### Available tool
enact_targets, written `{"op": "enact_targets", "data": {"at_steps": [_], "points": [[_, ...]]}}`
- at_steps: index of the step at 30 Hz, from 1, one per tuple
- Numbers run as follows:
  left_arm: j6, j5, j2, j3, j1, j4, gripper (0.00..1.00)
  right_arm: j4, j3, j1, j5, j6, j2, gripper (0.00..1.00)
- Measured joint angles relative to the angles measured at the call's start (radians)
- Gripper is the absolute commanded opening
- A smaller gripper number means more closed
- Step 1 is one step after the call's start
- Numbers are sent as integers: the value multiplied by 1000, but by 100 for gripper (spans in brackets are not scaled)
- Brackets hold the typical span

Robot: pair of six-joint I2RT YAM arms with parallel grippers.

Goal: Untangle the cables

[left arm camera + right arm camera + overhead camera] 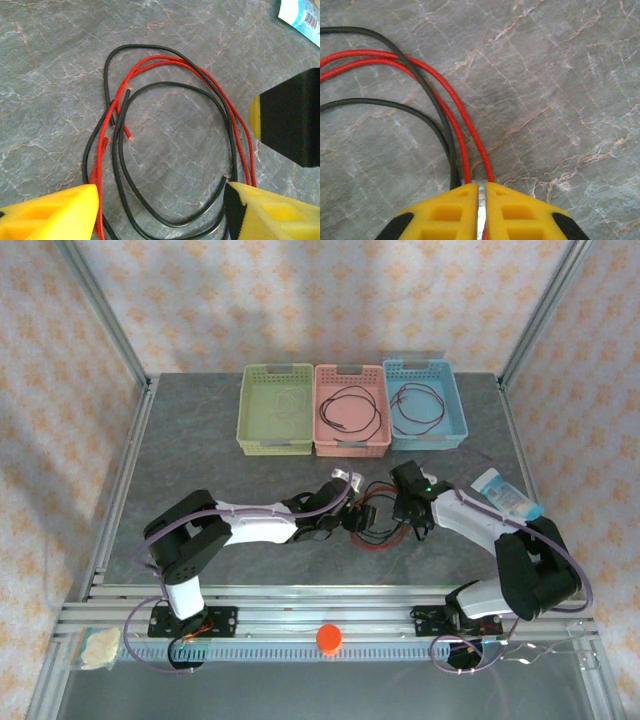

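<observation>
The right gripper (481, 192) has its yellow fingers pressed together with barely a slit between them, clamped on the cables (470, 132); in the right wrist view two red strands and two black ones run from 10 o'clock straight into the fingertips at 6 o'clock, and bare marbled table (560, 90) lies open from 12 round to 4 o'clock.

The left gripper (161, 189) stands wide open, holding nothing; its yellow fingers (50, 212) sit at 7 and 5 o'clock with the red and black loops (165, 58) lying flat between and beyond them; two loose ends lie inside the coil.

Seen from above, the tangle (378, 530) lies at the table's centre, just between the left claw (345, 510) at its 9 o'clock and the right claw (410, 508) at its 3 o'clock.

A blue-white packet (505, 495) lies at 3 o'clock, near the right edge; the grey surface (200, 460) is free towards 9 o'clock.

At 12 o'clock a green basket (275, 370), a pink basket (350, 370) and a blue basket (418, 364) touch side by side along the far edge, each with a coiled wire inside.
</observation>
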Motion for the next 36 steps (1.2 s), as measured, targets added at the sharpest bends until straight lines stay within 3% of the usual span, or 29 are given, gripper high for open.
{"op": "enact_targets", "data": {"at_steps": [24, 36], "points": [[7, 0, 4, 2, 0, 0, 68, 44, -51, -8, -28, 1, 21, 16], [24, -39, 3, 2, 0, 0, 68, 74, -72, -8, -32, 20, 19, 11]]}}
